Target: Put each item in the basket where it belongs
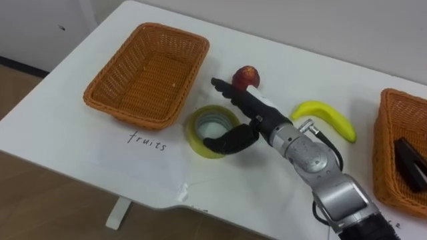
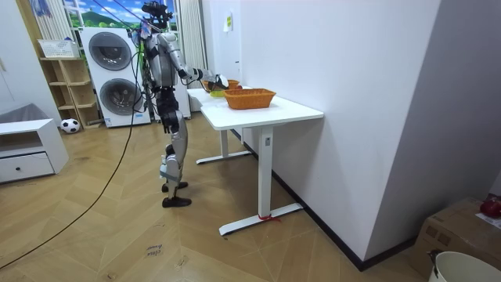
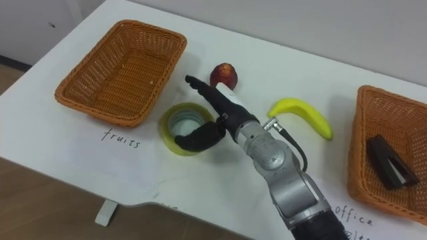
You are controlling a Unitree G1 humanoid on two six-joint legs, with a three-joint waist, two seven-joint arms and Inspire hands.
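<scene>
Right hand (image 1: 257, 119) over tape roll (image 1: 192, 133), fingers (image 1: 230, 93) straight and wide, holding nothing; apple (image 1: 245, 77) just beyond the roll, fruit basket (image 1: 133, 117) beside it. Risk, judged: thumb drags roll toward bench (image 1: 67, 137) edge.

Right robot hand (image 1: 253, 110) outstretched (fingers straight, thumb curved)

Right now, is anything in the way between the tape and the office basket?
The banana lies on the table roughly between the tape and the office basket, a bit farther back. Sliding might hit it; lifting with the right hand, at the tape, would probably clear it.
</scene>
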